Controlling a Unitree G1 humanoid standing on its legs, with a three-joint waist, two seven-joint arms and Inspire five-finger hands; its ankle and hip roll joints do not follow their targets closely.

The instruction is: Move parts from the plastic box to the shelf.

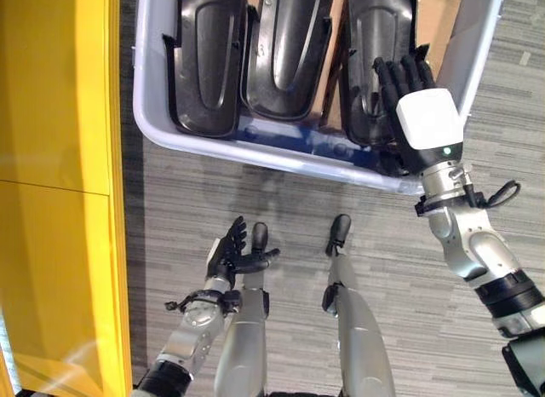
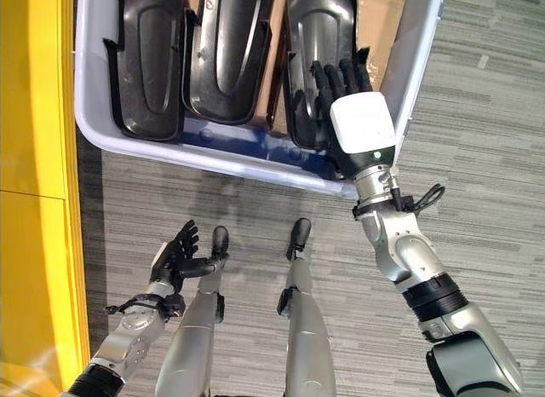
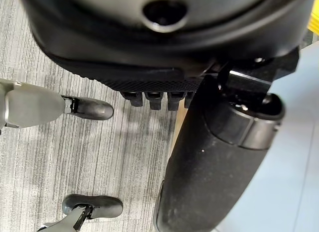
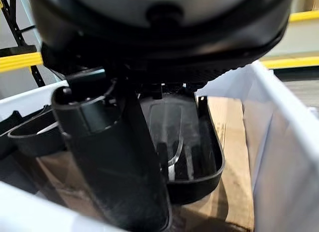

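1. The yellow shelf (image 1: 60, 192) runs along the outer side of the left hand, well apart from the right hand.
2. The plastic box (image 1: 255, 150), pale with a raised rim, lies on the grey floor (image 1: 341, 201) ahead of both hands; its near rim passes under the right hand's wrist.
3. Three black moulded parts sit side by side in the box on brown cardboard (image 2: 379, 22). The right part (image 2: 311, 39) lies directly under the right hand, the middle part (image 1: 285, 48) just beside it, the left part (image 1: 204, 56) farthest from it.
4. The right hand (image 2: 353, 103) reaches over the rim into the box, fingers stretched out and released over the right part. Whether they touch it I cannot tell.
5. The left hand (image 1: 232, 254) hangs low over the floor, short of the box, fingers relaxed and empty.
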